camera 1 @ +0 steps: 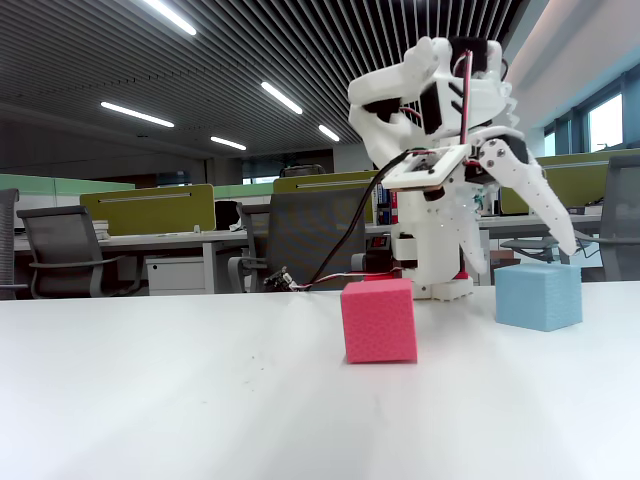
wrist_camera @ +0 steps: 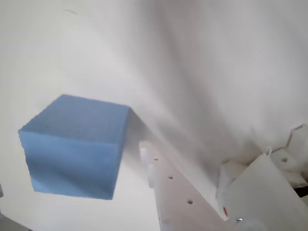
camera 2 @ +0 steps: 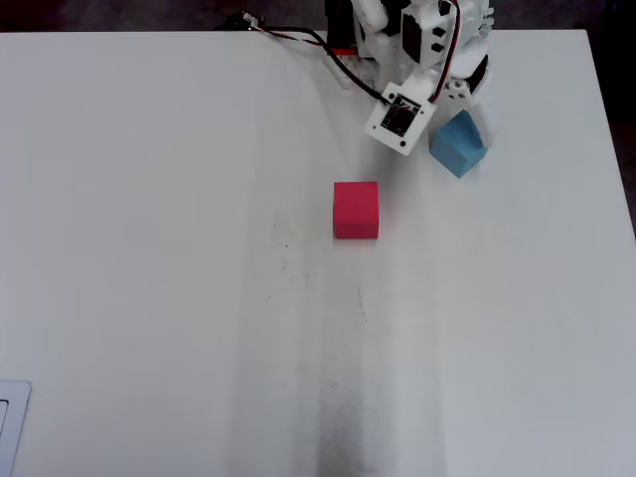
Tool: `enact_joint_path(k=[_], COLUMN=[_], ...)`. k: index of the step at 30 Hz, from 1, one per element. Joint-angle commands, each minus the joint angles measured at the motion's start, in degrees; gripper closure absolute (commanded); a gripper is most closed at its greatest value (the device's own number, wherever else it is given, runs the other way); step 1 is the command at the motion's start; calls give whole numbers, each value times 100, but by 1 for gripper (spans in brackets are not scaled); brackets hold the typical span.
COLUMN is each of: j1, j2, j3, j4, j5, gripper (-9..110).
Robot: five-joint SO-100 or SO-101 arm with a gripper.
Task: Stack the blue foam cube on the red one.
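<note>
The blue foam cube (camera 1: 538,295) rests on the white table, to the right of the arm's base in the fixed view and just below the arm in the overhead view (camera 2: 457,145). My gripper (camera 1: 522,258) hangs open just above it with nothing held. In the wrist view the blue cube (wrist_camera: 77,147) lies left of the near finger (wrist_camera: 171,187), outside the gap of the gripper (wrist_camera: 211,159). The red one (camera 2: 356,209) sits alone nearer the table's middle, seen also in the fixed view (camera 1: 379,320), well apart from the blue cube and the gripper.
The arm's base (camera 2: 397,30) stands at the table's far edge, with a cable (camera 2: 288,38) running off to the left. A flat white object (camera 2: 10,417) pokes in at the overhead view's lower left. Office desks and chairs (camera 1: 60,250) stand beyond the table.
</note>
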Motion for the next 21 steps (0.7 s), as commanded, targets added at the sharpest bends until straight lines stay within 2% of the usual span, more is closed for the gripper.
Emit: enact_joint_path(k=[1, 21], j1=[-62, -369], j2=[-9, 53], j3=[-26, 606], j4=[-18, -633], j5=[53, 53], gripper=[65, 66])
